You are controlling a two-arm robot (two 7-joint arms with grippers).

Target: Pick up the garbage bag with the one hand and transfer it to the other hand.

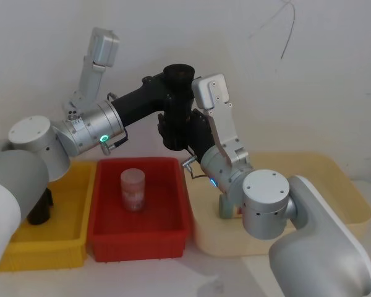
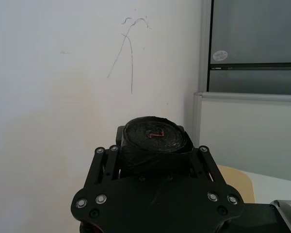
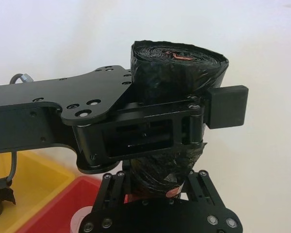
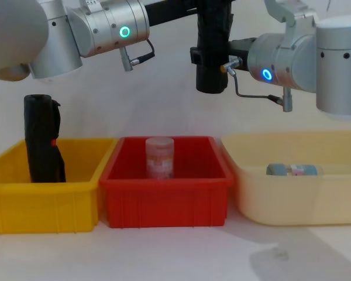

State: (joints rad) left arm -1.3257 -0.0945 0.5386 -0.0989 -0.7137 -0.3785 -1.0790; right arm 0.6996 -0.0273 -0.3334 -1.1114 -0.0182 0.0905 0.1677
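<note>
The garbage bag [image 1: 177, 79], a tight black roll with a red mark on its top end [image 3: 177, 68], hangs upright in the air above the red bin [image 1: 173, 235]. My left gripper [image 1: 173, 93], on the green-lit arm, is shut on its upper part, with fingers on both sides [image 2: 155, 162]. My right gripper [image 1: 173, 133], on the blue-lit arm, is shut on the lower part [image 3: 157, 187]. In the chest view the garbage bag [image 4: 212, 52] sits between the two wrists, and its bottom end pokes out below the right gripper [image 4: 209, 61].
A second black roll [image 4: 42, 140] stands in the yellow bin [image 4: 23, 199] on the left. A pink-topped jar [image 4: 159, 157] stands in the red bin. The cream bin [image 4: 292, 202] on the right holds a can lying down [image 4: 292, 170]. A white wall is close behind.
</note>
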